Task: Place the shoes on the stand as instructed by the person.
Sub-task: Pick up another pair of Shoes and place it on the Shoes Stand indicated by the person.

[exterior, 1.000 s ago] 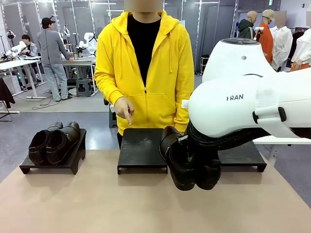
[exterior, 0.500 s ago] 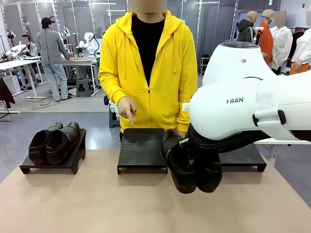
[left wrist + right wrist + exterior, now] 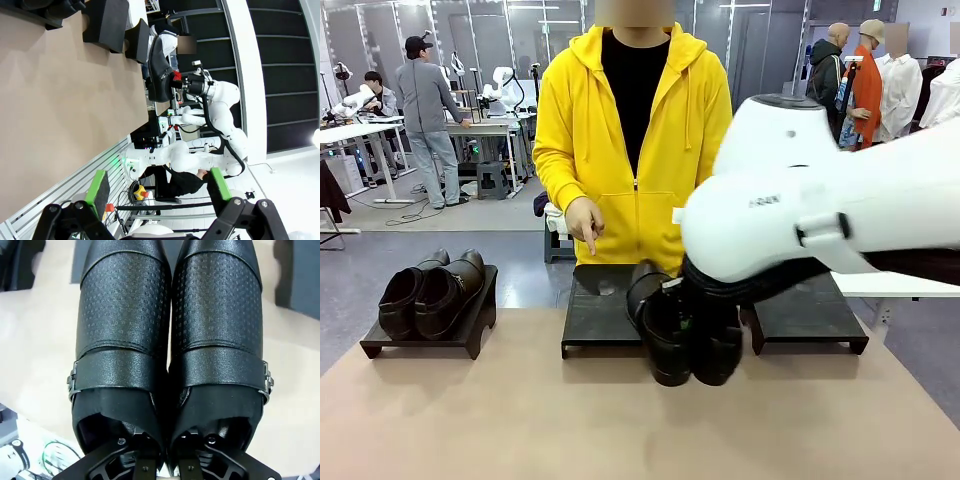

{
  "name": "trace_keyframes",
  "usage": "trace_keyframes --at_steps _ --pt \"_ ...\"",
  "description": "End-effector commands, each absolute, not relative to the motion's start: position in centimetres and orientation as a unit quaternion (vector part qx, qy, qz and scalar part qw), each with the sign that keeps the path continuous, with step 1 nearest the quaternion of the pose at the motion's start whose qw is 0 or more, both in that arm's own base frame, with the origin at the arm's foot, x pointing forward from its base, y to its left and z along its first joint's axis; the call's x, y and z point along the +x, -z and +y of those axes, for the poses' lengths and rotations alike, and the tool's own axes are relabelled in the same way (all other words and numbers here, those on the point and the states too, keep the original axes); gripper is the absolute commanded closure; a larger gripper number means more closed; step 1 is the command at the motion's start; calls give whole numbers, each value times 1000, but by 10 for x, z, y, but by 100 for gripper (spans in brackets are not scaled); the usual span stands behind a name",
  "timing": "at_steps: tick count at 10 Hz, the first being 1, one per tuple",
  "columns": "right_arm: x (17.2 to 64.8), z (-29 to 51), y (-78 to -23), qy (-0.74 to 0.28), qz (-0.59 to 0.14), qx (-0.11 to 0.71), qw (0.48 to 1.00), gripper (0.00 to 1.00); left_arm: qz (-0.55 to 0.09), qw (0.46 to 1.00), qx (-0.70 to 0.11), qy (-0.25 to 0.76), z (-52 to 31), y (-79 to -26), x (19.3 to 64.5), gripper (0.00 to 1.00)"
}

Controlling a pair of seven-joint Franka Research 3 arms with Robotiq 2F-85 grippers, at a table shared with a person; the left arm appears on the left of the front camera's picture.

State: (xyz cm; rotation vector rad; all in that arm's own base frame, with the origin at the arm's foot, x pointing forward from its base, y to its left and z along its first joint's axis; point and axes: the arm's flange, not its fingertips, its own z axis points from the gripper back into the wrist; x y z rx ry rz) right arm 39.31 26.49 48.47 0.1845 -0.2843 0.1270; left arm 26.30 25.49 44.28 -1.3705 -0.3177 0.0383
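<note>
Right, my right hand (image 3: 167,452) pinches the black pair (image 3: 122,315) together, mid-carry; next, lower them onto the middle stand (image 3: 600,315) the person (image 3: 630,130) points at; my left hand (image 3: 157,187) gapes empty.

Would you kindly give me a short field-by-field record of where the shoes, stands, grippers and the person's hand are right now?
Brown pair: side by side on left stand
Black pair: held by right gripper, fingers inside the openings, at the right edge of middle stand
Middle stand: no shoes on it
Right stand: partly behind the right arm, no shoes on the visible part
Person's hand: finger pointing down at middle stand
Left gripper: open, holding nothing
</note>
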Motion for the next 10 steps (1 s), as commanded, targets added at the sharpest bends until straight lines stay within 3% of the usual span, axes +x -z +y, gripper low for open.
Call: trace_keyframes --at_steps 1,10 --pt "426 295 -495 -58 -155 100 981 92 -144 762 -631 -9 255 -444 259 0" --pt "530 406 -477 3 -221 27 975 92 -144 762 -631 -9 255 -444 259 0"
